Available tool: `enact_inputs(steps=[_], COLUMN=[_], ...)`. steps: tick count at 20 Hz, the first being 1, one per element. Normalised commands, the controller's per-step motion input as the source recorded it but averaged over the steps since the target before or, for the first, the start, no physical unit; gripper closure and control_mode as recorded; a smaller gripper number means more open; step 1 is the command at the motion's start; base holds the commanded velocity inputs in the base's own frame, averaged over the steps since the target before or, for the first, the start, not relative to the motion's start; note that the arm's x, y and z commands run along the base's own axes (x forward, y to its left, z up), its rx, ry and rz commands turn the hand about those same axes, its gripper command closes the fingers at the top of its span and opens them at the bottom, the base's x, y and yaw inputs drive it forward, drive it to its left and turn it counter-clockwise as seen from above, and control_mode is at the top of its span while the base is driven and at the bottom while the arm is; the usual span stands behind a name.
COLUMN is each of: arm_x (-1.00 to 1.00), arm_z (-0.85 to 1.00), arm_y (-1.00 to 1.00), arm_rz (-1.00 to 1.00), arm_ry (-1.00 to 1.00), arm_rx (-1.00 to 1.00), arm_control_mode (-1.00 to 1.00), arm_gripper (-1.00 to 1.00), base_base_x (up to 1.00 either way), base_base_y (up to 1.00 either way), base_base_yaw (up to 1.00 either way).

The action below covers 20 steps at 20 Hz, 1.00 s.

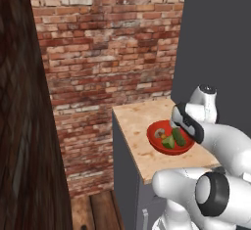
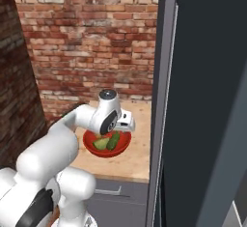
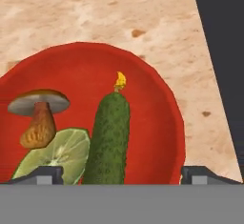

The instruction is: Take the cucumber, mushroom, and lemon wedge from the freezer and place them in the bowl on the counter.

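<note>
You've got the gripper [image 3: 121,174] hanging right over the bowl [image 3: 157,104], jaws spread wide with nothing between them. In the hand view one fingertip [image 3: 45,174] sits over the lemon wedge [image 3: 59,154] and the other one is way off over the bowl's rim on the opposite side, so the cucumber [image 3: 108,139] lies between the tips but isn't touched by either. All three bits are in the bowl: the mushroom [image 3: 39,118] lies on its side, the wedge sits just beside it, and the cucumber lies alongside the wedge, touching it. The bowl sits on the counter [image 1: 135,126], toward its right side, near the freezer [image 2: 202,100]. From the left base view you can see the hand [image 1: 188,121] right above the bowl's far-right rim.
</note>
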Motion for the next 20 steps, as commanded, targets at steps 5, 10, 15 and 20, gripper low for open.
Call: enact_inputs(steps=[5, 10, 15, 20], arm_x=[-0.55, -0.79, -0.92, -1.00], arm_z=[0.98, 0.98, 1.00, 1.00], arm_y=[0.47, 0.54, 0.29, 0.01], arm_rz=[0.00, 0.00, 0.00, 0.00], arm_ry=[0.00, 0.00, 0.00, 0.00], arm_rx=[-0.03, -0.02, 0.00, 0.00], arm_control_mode=[-1.00, -1.00, -1.00, -1.00], arm_gripper=[-1.00, -1.00, -1.00, -1.00], base_base_x=[0.00, 0.00, 0.00, 0.00], base_base_y=[0.00, 0.00, 0.00, 0.00], base_base_yaw=[0.00, 0.00, 0.00, 0.00])
